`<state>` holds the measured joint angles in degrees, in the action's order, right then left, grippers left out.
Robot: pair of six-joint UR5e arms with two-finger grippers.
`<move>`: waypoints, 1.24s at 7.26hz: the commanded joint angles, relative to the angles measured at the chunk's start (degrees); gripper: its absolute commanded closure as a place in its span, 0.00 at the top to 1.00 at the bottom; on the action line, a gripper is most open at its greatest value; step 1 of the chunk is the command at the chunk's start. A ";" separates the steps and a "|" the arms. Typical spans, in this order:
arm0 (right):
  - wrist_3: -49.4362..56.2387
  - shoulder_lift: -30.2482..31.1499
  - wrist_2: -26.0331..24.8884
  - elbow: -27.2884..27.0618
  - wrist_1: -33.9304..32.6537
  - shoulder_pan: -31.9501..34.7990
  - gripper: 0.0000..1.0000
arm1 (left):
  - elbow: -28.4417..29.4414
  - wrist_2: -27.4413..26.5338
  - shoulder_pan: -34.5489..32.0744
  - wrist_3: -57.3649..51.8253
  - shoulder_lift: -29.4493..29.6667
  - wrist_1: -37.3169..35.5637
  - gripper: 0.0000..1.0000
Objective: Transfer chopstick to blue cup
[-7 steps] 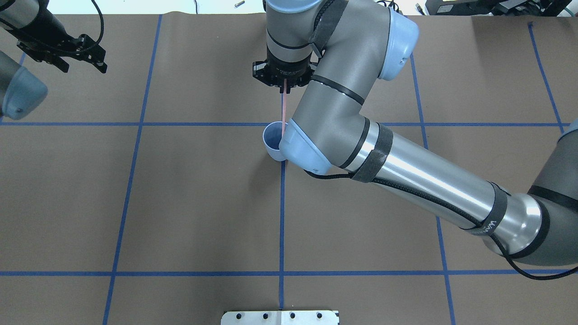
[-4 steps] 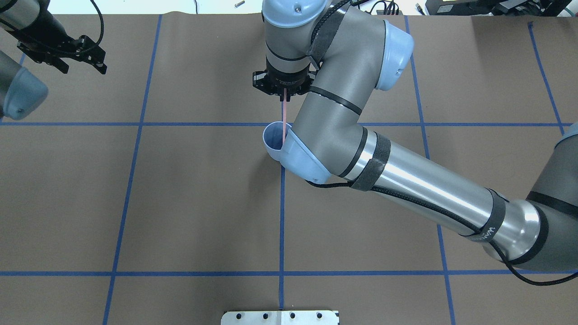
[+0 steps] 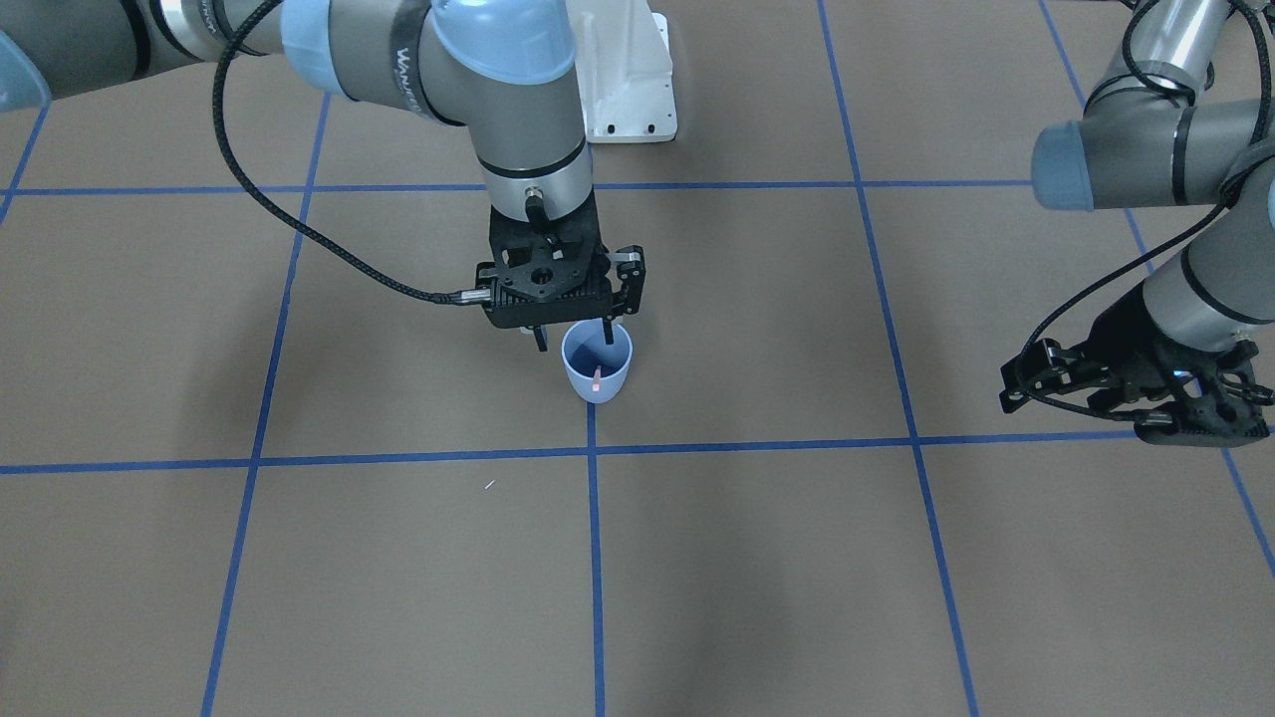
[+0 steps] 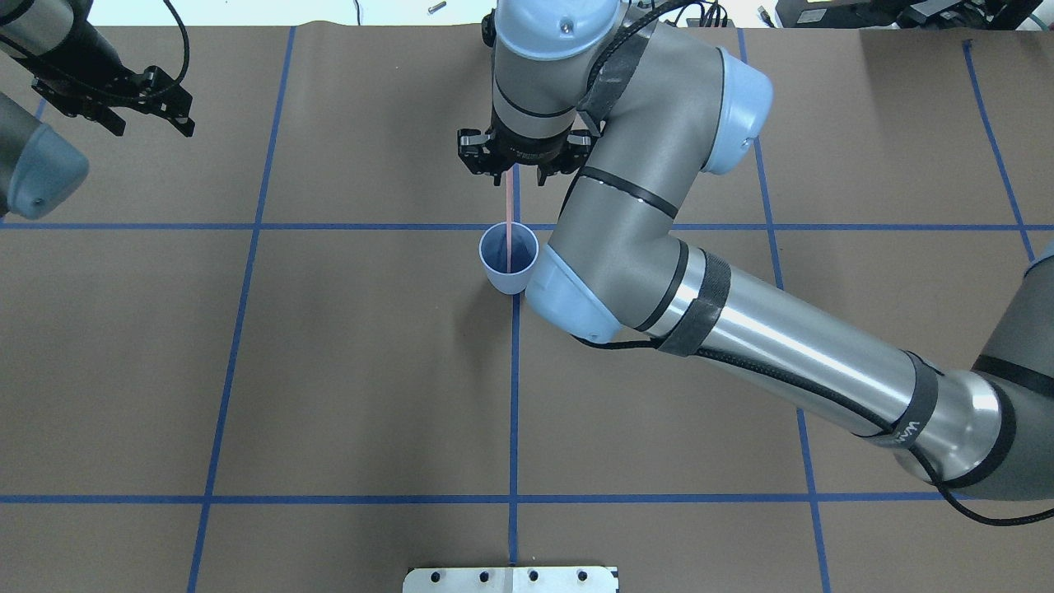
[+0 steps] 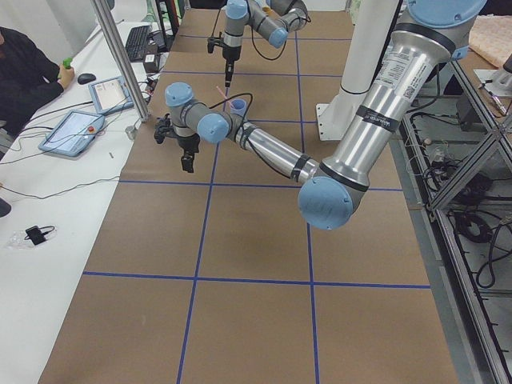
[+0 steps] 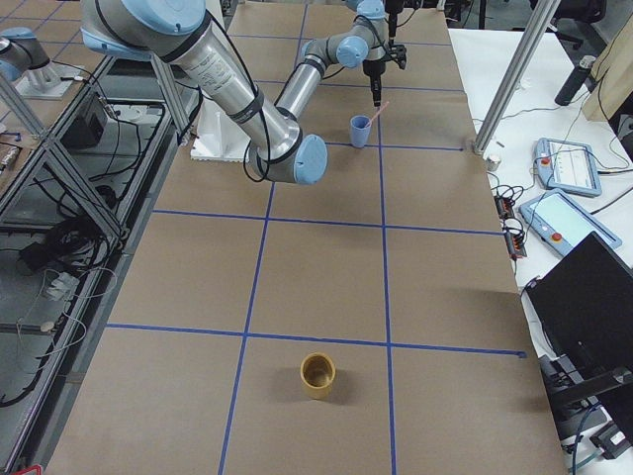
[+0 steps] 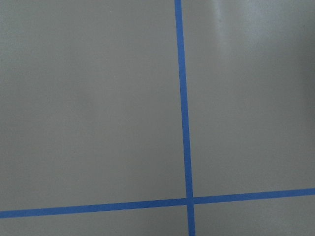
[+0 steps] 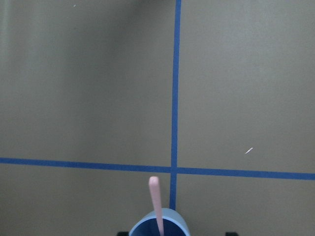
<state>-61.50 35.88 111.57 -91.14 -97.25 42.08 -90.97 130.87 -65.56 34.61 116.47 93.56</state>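
Observation:
The blue cup (image 4: pixel 497 276) stands upright at the crossing of the blue tape lines; it also shows in the front view (image 3: pixel 598 376). One pale pink chopstick (image 4: pixel 510 214) stands in it and leans toward the far side, its top end near my right gripper (image 4: pixel 519 169). That gripper is open, its fingers spread on either side of the stick and not touching it. In the right wrist view the chopstick (image 8: pixel 156 206) rises out of the cup (image 8: pixel 170 227). My left gripper (image 4: pixel 152 122) is open and empty at the far left.
A tan cup (image 6: pixel 317 375) stands far off toward the table's right end. A white mounting plate (image 4: pixel 510 579) sits at the near edge. Blue tape lines (image 4: pixel 514 395) grid the brown table. My right forearm (image 4: pixel 741 329) reaches over the table beside the blue cup.
My right gripper was shut on the chopstick's top and has opened, letting go of it. The chopstick now rests in the blue cup. The left arm has barely moved.

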 commanded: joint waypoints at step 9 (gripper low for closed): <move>68.70 47.51 23.79 -11.25 -11.20 47.02 1.00 | 6.14 6.16 -23.98 -43.34 -15.99 -0.31 0.98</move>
<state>1.98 80.55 134.93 -104.04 -108.16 84.41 -86.32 136.41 -85.59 -1.73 103.18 93.05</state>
